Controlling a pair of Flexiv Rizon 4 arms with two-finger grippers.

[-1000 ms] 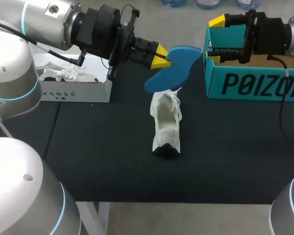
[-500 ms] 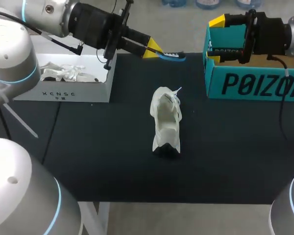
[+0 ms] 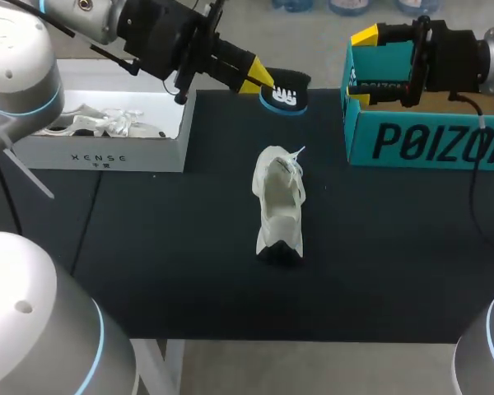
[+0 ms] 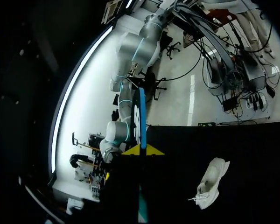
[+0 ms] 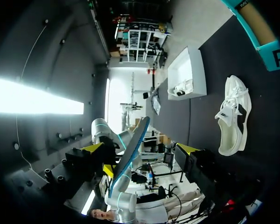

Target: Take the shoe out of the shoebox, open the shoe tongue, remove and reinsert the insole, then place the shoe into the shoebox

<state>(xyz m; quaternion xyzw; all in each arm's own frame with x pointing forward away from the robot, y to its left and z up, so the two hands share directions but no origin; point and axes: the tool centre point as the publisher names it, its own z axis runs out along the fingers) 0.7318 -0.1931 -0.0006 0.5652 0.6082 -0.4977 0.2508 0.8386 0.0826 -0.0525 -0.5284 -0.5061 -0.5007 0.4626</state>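
Over the last second the left arm has pulled back slightly toward 11 o'clock and rolled the insole: its broad blue face showed first, then only its edge, and now a dark side with white print. The shoe and the right arm have not moved.

Taking the shoe as the dial's centre in the head view, a white box [image 3: 107,152] with another white shoe inside sits at 10 o'clock on the dark table [image 3: 148,263]. The left gripper [image 3: 259,81] is at 12 o'clock, its fingers clamped on the insole [image 3: 286,92], which is held above the table's far edge. In the left wrist view the insole [image 4: 140,116] stands edge-on, pinched between the yellow tips. The white shoe [image 3: 280,206] lies mid-table, running from 12 to 6 o'clock, well apart from both grippers. At 2 o'clock is the teal shoebox [image 3: 428,140]; the right gripper [image 3: 361,67] hangs over its left side, fingers spread wide and gripping nothing.
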